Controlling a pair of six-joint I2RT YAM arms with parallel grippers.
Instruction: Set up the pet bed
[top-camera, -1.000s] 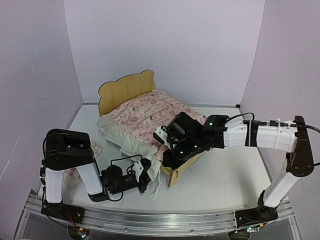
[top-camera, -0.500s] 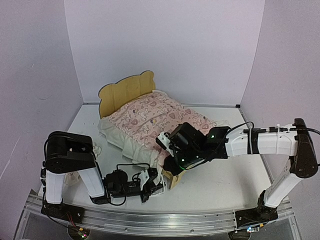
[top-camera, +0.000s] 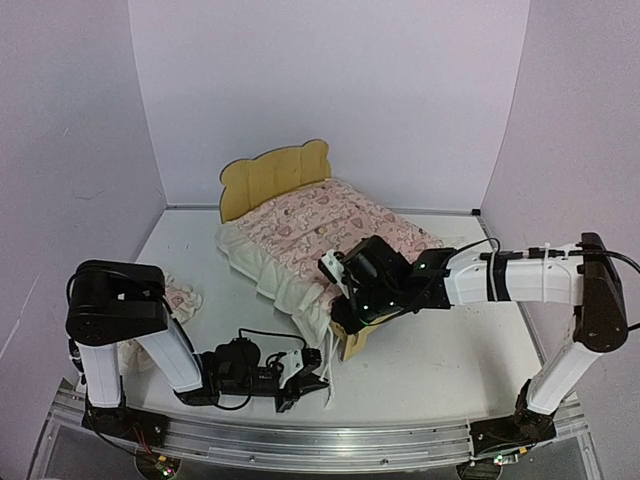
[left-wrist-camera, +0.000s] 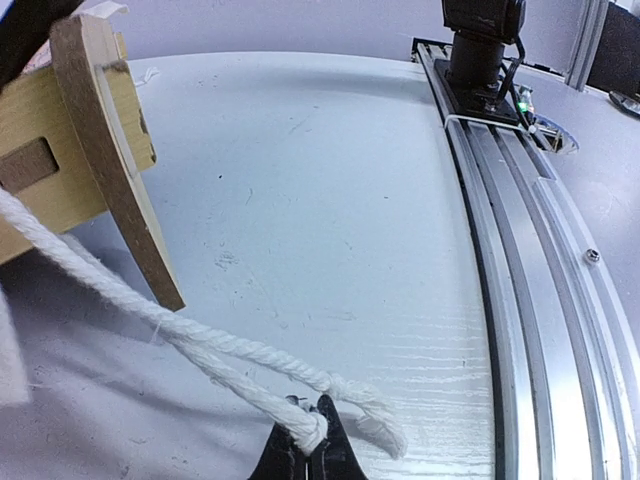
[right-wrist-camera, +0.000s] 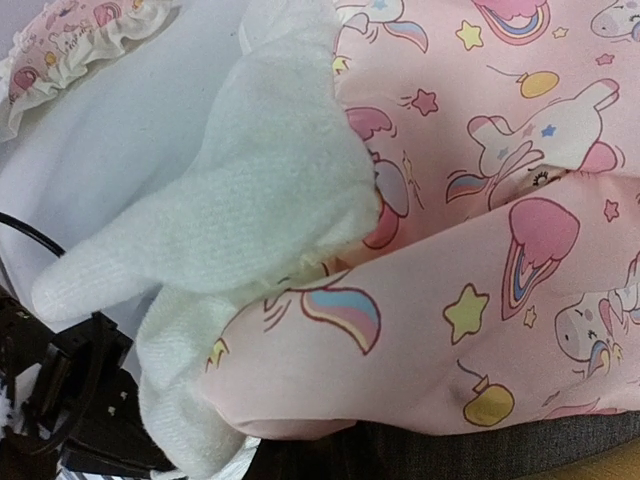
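The pet bed stands at mid table with its wavy plywood headboard (top-camera: 275, 175) at the back and its footboard (top-camera: 352, 345) (left-wrist-camera: 110, 150) toward me. A pink patterned blanket (top-camera: 320, 225) (right-wrist-camera: 480, 200) with a white ruffle (right-wrist-camera: 240, 200) covers it. A strip of dark grey mattress (right-wrist-camera: 480, 450) shows under the blanket's edge. My right gripper (top-camera: 342, 308) sits at the foot of the bed, its fingers buried under a bunched blanket fold. Low near the front, my left gripper (top-camera: 312, 362) (left-wrist-camera: 318, 425) is shut on a white rope (left-wrist-camera: 230, 345) running from the footboard.
A small pink ruffled pillow (top-camera: 182, 298) (right-wrist-camera: 60, 45) lies on the table left of the bed. An aluminium rail (top-camera: 300, 435) (left-wrist-camera: 520, 250) runs along the near edge, with the right arm's base (left-wrist-camera: 480, 50) on it. Purple walls close the back and sides.
The bed has turned and shifted, its headboard now further right and back. My left gripper has drawn the rope toward the near edge. My right gripper stays at the bed's foot.
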